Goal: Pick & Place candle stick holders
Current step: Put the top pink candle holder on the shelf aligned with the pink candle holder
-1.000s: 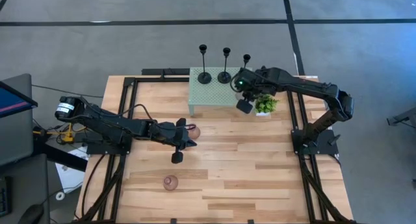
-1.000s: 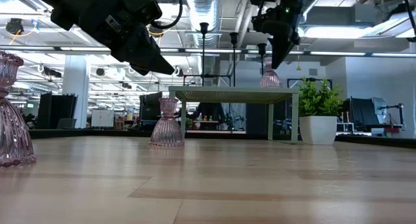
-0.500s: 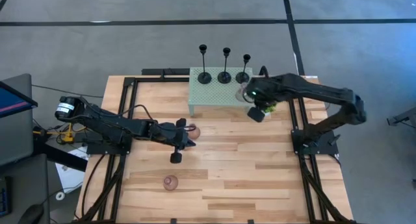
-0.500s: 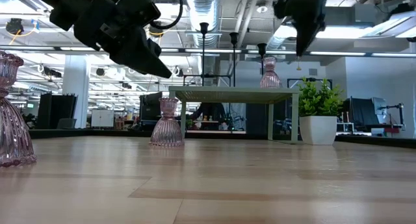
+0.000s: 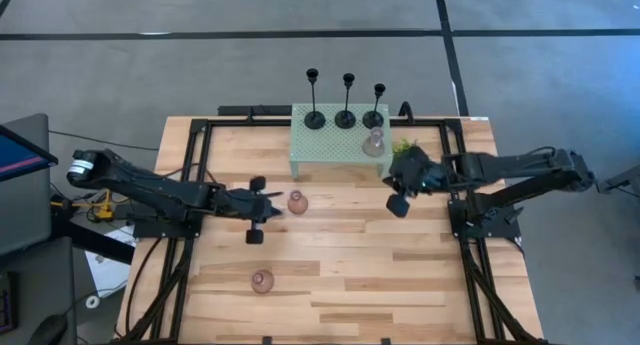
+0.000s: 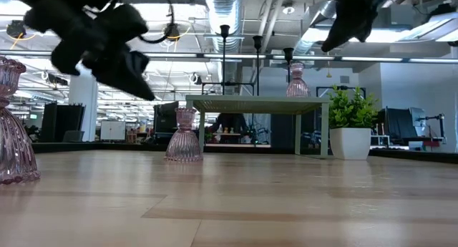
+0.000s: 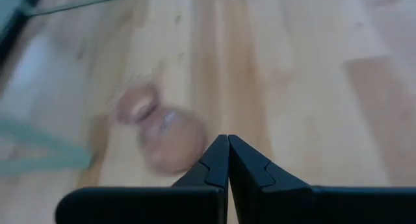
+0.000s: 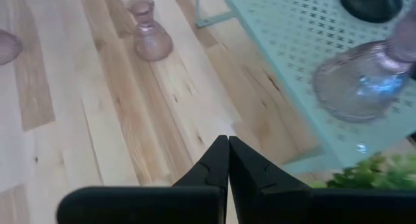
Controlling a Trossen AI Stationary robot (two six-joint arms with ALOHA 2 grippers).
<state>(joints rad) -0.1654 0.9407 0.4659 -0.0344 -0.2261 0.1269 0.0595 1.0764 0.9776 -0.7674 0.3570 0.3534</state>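
Pink holder (image 5: 297,202) on table is next; left gripper (image 5: 262,207) beside it, jaws closed, empty, must open. Right gripper (image 5: 397,197) closed, empty.

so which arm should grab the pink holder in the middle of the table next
Probably the left. The left hand is shut and sits right beside that pink holder. The right hand, also shut, is farther off near the green stand, where one pink holder already stands.

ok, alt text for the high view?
Three black candle holders and one pink candle holder stand on a green mesh stand; two more pink ones sit on the wooden table. Both arms hover, fingers shut, holding nothing.
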